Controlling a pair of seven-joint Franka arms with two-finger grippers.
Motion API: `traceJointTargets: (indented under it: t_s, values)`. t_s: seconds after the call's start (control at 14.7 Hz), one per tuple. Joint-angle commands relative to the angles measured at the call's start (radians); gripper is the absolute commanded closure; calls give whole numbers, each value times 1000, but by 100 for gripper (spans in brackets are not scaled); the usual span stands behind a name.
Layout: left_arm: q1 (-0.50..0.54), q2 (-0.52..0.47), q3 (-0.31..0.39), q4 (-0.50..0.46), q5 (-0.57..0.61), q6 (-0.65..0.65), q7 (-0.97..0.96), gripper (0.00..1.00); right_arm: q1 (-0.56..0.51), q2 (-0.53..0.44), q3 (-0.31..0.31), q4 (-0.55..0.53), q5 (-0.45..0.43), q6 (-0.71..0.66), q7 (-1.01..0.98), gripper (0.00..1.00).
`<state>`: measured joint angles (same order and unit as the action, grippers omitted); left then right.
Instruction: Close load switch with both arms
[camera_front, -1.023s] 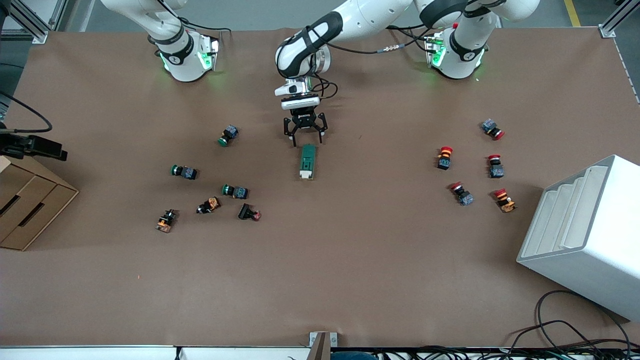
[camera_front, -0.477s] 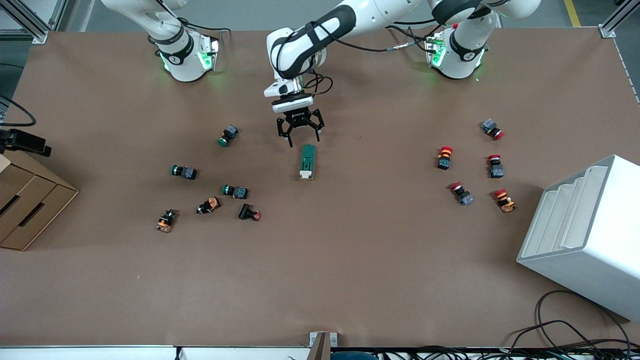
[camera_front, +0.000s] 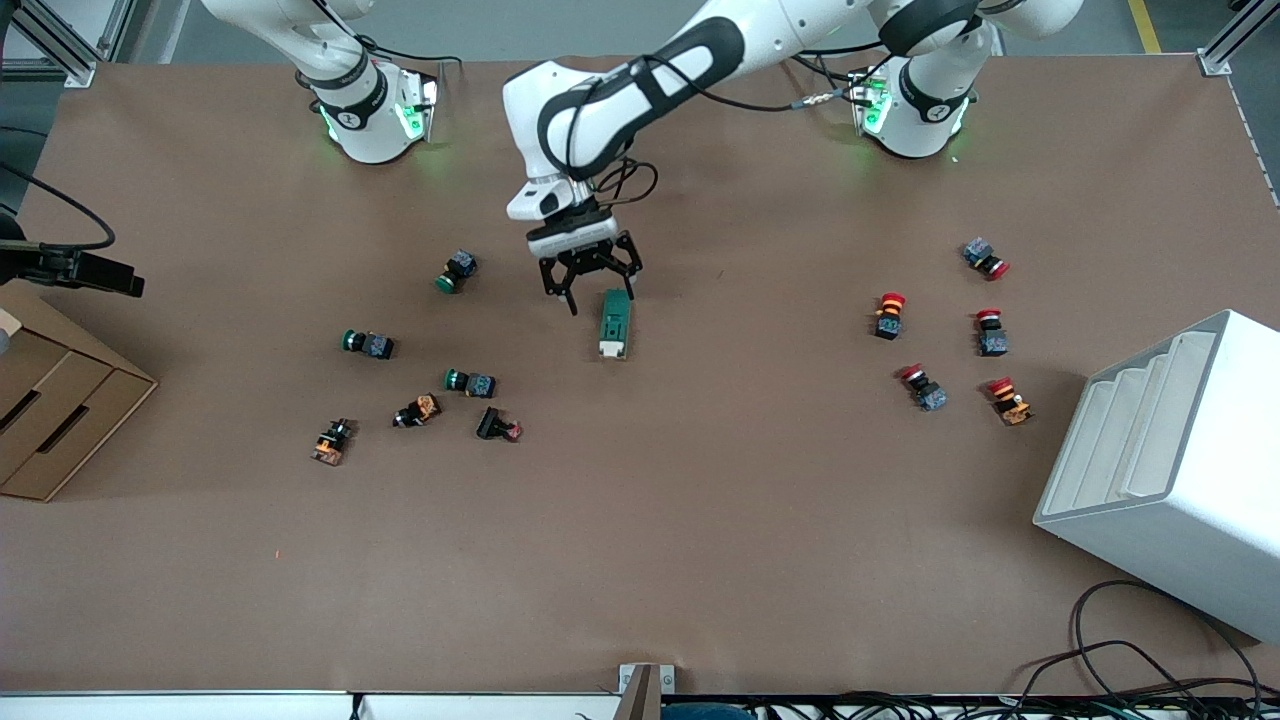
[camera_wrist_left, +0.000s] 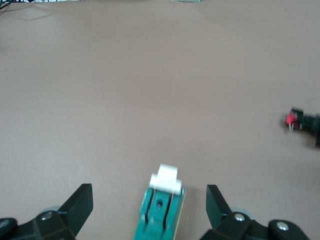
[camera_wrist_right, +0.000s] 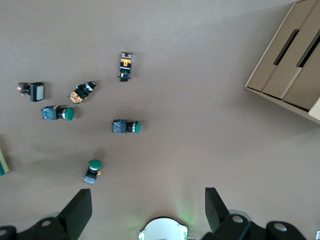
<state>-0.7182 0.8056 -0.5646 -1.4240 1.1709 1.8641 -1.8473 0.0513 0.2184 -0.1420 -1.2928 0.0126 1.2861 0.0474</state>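
The load switch (camera_front: 614, 323) lies flat near the table's middle. It is a narrow dark-green block, and its white lever tab (camera_front: 612, 349) is at the end nearer the front camera. My left gripper (camera_front: 600, 296) hangs open over the switch's green end. In the left wrist view the switch (camera_wrist_left: 160, 212) lies between the spread fingers (camera_wrist_left: 80, 205), apart from both, with its tab (camera_wrist_left: 166, 179) pointing away from the wrist. My right gripper (camera_wrist_right: 147, 197) is open and empty, high over the table. It is at the left edge of the front view.
Green-capped pushbuttons (camera_front: 455, 270) (camera_front: 367, 343) (camera_front: 470, 382) and other small buttons lie toward the right arm's end. Several red-capped buttons (camera_front: 888, 315) lie toward the left arm's end. A white stepped rack (camera_front: 1160, 450) and a cardboard box (camera_front: 50, 400) sit at the table's ends.
The left arm has swung its gripper a little toward the right arm's end and raised it, turning slightly. The switch has not moved.
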Motion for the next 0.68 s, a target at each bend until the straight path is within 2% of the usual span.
traceJointTargets:
  t_s: [0.0, 0.07, 0.2, 0.27, 0.41, 0.61]
  values:
    - [34, 7, -11, 91, -50, 0, 62, 0, -8, 1, 1, 18, 38, -14, -3, 0]
    - [52, 6, -14, 109, -65, 1, 80, 0, -14, -7, 13, 18, 41, -13, -4, 0]
    - [88, -3, -20, 146, -140, 0, 134, 0, -77, -36, 99, 12, 30, 5, -4, 0]
    - [107, -18, -20, 164, -195, 0, 166, 0, -80, -43, 113, 7, 18, 12, -4, 0]
    - [172, -100, -18, 166, -305, 0, 258, 0, -85, -56, 113, 1, 13, 9, -6, 0]
    - [265, -205, -15, 166, -489, -2, 403, 0, -84, -128, 108, -94, 13, 28, -4, 0]
